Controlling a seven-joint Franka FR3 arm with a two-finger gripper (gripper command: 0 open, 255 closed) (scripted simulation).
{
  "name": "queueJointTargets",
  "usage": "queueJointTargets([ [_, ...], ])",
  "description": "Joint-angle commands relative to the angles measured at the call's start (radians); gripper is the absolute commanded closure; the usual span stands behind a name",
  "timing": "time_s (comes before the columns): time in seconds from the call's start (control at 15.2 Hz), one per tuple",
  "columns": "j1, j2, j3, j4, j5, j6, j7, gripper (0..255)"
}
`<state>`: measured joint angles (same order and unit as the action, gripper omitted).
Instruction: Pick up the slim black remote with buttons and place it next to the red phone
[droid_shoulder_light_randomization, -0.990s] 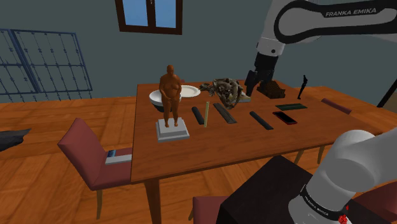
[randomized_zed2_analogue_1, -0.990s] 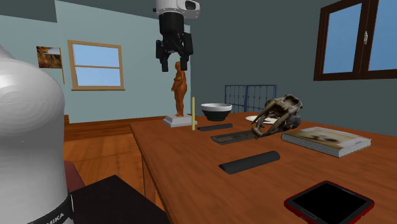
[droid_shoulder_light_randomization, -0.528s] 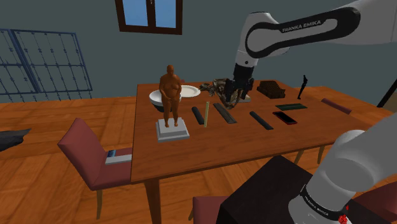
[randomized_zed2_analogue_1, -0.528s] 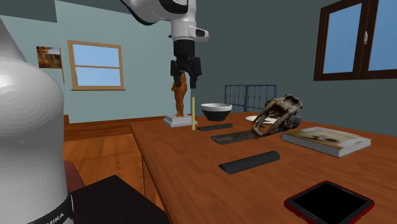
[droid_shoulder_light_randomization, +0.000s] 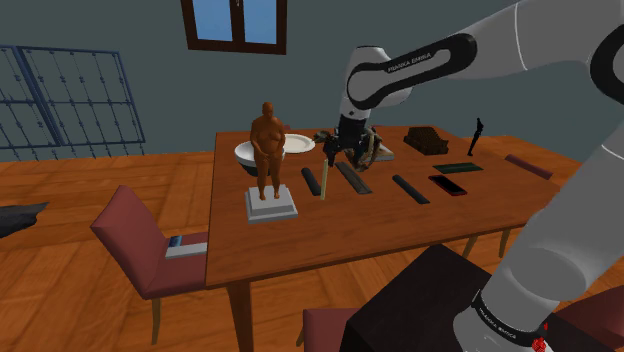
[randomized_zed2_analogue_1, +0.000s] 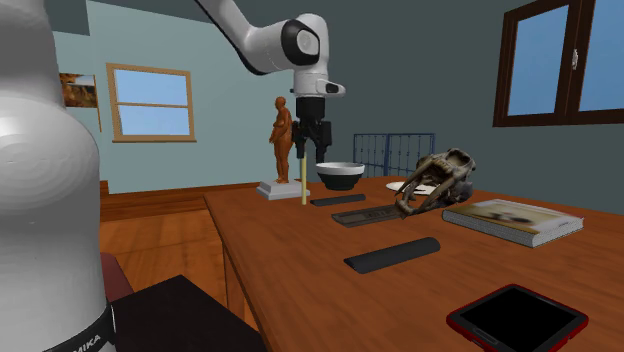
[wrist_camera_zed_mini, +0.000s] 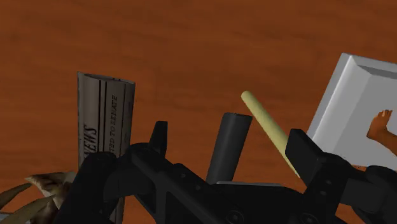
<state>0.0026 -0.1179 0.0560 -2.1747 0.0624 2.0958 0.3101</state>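
Three slim dark bars lie on the wooden table (droid_shoulder_light_randomization: 300, 235). A short black one (droid_shoulder_light_randomization: 312, 180) (randomized_zed2_analogue_1: 337, 200) sits beside an upright yellow stick (droid_shoulder_light_randomization: 325, 180). A longer flat one with printed lettering (droid_shoulder_light_randomization: 352, 177) (wrist_camera_zed_mini: 105, 127) lies beside it, and a third black one (droid_shoulder_light_randomization: 410, 188) (randomized_zed2_analogue_1: 392, 253) rests close to the red phone (droid_shoulder_light_randomization: 447, 185) (randomized_zed2_analogue_1: 516, 318). My gripper (droid_shoulder_light_randomization: 340, 152) (randomized_zed2_analogue_1: 312, 150) hangs open above the short and the lettered bars. In the wrist view the short bar (wrist_camera_zed_mini: 228, 146) shows between the spread fingers of the gripper (wrist_camera_zed_mini: 230, 137), untouched.
A brown figurine (droid_shoulder_light_randomization: 267, 150) on a white base (wrist_camera_zed_mini: 347, 108) stands just beyond the stick. A bowl (droid_shoulder_light_randomization: 250, 152), a plate (droid_shoulder_light_randomization: 298, 143), a skull-like object (droid_shoulder_light_randomization: 365, 140), a book (droid_shoulder_light_randomization: 459, 167) and a dark lump (droid_shoulder_light_randomization: 425, 138) line the far side. A chair (droid_shoulder_light_randomization: 140, 240) stands at the shoulder view's left.
The arm has swung from the far right of the table to the shoulder view's left and come down over the dark bars near the figurine. The fingers stay apart.
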Motion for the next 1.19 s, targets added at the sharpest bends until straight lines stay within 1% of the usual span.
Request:
queueJointTargets([
  [0.0,-0.002,0.078,0.002,0.044,0.002,0.031,0.032,0],
  [0.33,-0.002,0.274,0.000,0.190,0.005,0.078,0.108,0],
  [0.59,0.000,0.432,-0.008,0.329,0.010,0.094,0.162,0],
  [0.66,0.000,0.456,-0.010,0.352,0.012,0.095,0.170,0],
  [1.12,0.004,0.506,-0.009,0.326,0.013,0.171,0.169,0],
])
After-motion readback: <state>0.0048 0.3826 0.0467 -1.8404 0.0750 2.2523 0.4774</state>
